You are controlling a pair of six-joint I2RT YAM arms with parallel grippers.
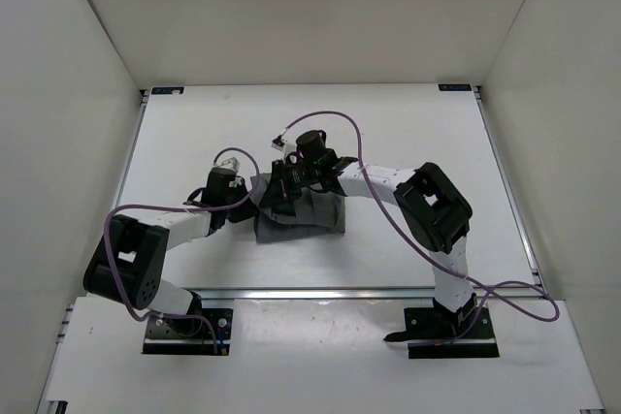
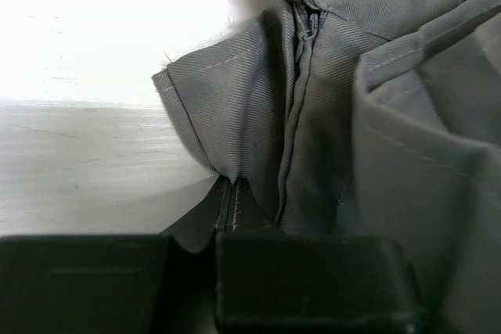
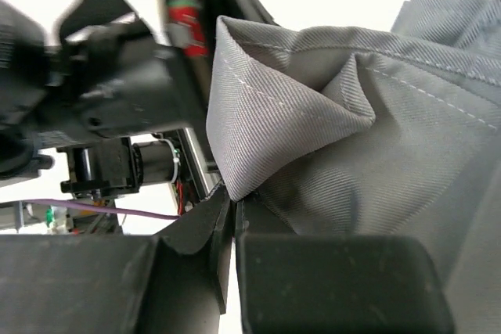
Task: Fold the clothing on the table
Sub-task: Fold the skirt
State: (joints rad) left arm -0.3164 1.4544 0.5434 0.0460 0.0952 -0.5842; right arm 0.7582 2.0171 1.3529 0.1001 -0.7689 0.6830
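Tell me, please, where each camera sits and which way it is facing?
Top external: above and behind the bases, looking down at the table, left arm, right arm and grey clothing.
Left wrist: on that wrist, looking along its left pincer, shut on the fabric, towards a zipper.
Right wrist: on that wrist, looking along its right pincer, shut on a fabric fold, with the left arm behind.
Shared: all three show the clothing.

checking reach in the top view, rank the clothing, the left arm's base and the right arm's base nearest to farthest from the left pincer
1. clothing: mid-table, pinched in the left pincer itself.
2. left arm's base: near edge, left side.
3. right arm's base: near edge, right side, clearly the farthest.
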